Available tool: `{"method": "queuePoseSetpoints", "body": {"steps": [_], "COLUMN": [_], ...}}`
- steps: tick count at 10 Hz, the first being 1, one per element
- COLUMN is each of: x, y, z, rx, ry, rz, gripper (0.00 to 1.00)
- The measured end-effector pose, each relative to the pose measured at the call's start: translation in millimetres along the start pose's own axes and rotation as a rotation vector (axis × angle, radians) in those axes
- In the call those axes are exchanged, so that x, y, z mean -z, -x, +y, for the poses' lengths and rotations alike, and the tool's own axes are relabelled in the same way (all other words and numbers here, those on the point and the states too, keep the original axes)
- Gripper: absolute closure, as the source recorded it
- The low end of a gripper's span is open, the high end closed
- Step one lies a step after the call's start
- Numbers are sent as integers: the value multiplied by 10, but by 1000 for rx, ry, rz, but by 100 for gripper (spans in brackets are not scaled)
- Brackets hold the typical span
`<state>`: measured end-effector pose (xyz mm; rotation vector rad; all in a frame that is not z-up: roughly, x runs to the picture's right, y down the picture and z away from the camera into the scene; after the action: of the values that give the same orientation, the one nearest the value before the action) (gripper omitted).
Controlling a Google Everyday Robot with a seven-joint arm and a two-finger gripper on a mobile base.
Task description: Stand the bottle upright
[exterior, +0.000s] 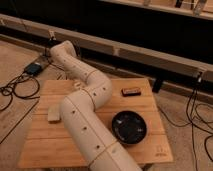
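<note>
My white arm rises from the bottom edge, bends over the middle of the wooden table and reaches up and left. The gripper hangs over the far left part of the table, open with nothing seen in it. A small white piece shows on the table right against the left side of the arm's elbow. It may be the bottle, but most of it is hidden behind the arm, so I cannot tell how it lies.
A flat pale block lies at the table's left, close to the arm. A black round plate sits at the right front and a small dark box at the far right. Cables and a blue device lie on the floor to the left.
</note>
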<state>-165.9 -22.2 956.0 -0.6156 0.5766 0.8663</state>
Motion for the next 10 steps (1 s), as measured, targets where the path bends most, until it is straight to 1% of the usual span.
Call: {"method": "queuePoseSetpoints", "body": {"steps": [1,3,5,7,10], "x": [-28,-62,-58,-70,-107], "y": [32,157,243,270,257], "z": [-2,9,-18,-69,-109], "rx": [0,-3,-5,-5,2], "ry": [9,49,73,77,74], "rz": [-11,-64,-107,-125,-123], "gripper": [35,35,35,35,35]}}
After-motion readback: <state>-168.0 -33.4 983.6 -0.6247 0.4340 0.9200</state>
